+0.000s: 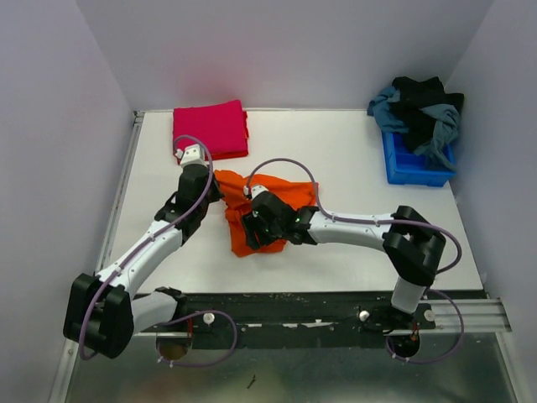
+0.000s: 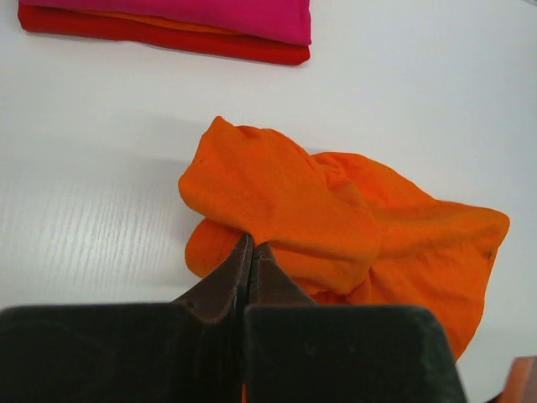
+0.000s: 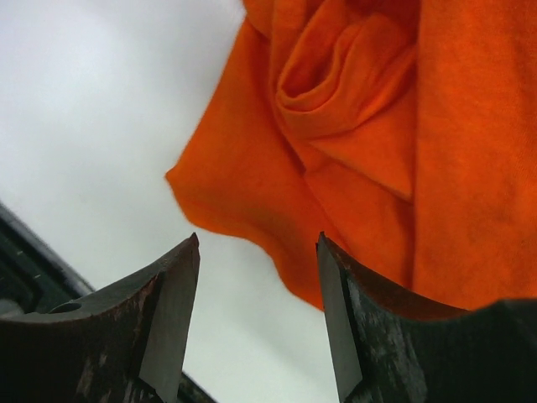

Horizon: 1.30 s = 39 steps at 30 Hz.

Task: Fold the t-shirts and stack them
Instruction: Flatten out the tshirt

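Observation:
A crumpled bright orange t-shirt [image 1: 281,191] lies in a heap mid-table. My left gripper [image 1: 220,190] is shut on its left edge; in the left wrist view the closed fingertips [image 2: 250,243] pinch a fold of the orange cloth [image 2: 336,218]. My right gripper [image 1: 252,228] is open over the shirt's near-left part. In the right wrist view its jaws [image 3: 256,243] stand apart with the orange hem [image 3: 352,126] just beyond them and nothing between. A folded magenta-pink t-shirt [image 1: 210,128] lies at the back left, and in the left wrist view [image 2: 185,17] a red layer shows under it.
A blue bin [image 1: 415,164] at the back right holds a pile of dark and blue-grey clothes [image 1: 424,113]. White walls close in the table [image 1: 336,143] on three sides. A black rail [image 1: 336,306] runs along the near edge.

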### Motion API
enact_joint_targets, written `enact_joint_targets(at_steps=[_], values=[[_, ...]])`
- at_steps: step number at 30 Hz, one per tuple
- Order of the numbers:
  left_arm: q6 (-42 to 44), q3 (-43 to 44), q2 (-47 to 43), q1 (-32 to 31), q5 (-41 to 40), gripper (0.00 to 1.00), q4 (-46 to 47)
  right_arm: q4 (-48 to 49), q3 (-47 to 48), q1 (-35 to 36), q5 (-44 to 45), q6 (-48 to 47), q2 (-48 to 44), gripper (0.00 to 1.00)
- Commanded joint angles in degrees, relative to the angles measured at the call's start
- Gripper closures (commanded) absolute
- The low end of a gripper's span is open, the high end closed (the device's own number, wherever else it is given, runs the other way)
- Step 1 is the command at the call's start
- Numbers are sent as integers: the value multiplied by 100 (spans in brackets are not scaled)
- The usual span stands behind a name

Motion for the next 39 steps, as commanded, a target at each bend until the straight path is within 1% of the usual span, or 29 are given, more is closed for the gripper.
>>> enact_joint_targets(at_steps=[1,5,7,8,9,10,11,12,13,17,20,23,25,27,29,31,33,35,37,38,39], values=[[15,259,29,29,-127,100,-370,-402,341,48,479,-170,464,34],[24,523,231,29,-127,100,-441,-517,420,49,550,-118,755,38],[42,637,336,29,-136,100,-450,-525,420,57,576,-135,808,42],[59,681,380,29,-153,100,-476,-578,420,66,611,-126,825,46],[68,742,415,29,-171,100,-520,-613,420,66,629,-135,825,53],[85,795,433,29,-189,100,-546,-657,394,57,629,-144,808,64],[112,848,451,29,-206,100,-546,-701,359,57,655,-118,747,83],[138,918,460,29,-232,100,-590,-771,307,57,777,-65,633,97],[156,988,468,29,-259,100,-643,-859,158,57,944,-39,484,99],[191,1418,530,38,-277,100,-853,-1455,-19,22,2085,-100,-228,99],[191,1945,644,38,-189,100,-1073,-2341,209,-153,2807,-161,-510,99],[243,2805,811,64,-145,100,-1590,-2897,428,-548,3203,-301,-905,99],[323,3525,890,82,-153,100,-1986,-3126,595,-777,3335,-390,-1282,99],[349,3853,847,126,-162,100,-2268,-3320,789,-883,3642,-451,-1712,99],[306,3994,663,205,-171,100,-2418,-3565,991,-892,3941,-460,-2056,99],[279,3803,365,249,-355,100,-2445,-3733,1044,-883,3926,-382,-2337,99],[200,3373,22,284,-443,100,-2375,-3673,826,-883,3514,-364,-2592,99],[95,2794,-294,310,-461,100,-2287,-3628,448,-892,3302,-268,-2769,98],[-81,1960,-672,319,-479,100,-1990,-3628,79,-901,3222,-127,-2769,95],[-177,1573,-883,319,-461,100,-1822,-3628,-105,-901,3091,-57,-2708,90],[-309,1152,-1068,319,-392,100,-1655,-3672,-238,-918,2925,31,-2629,75]])
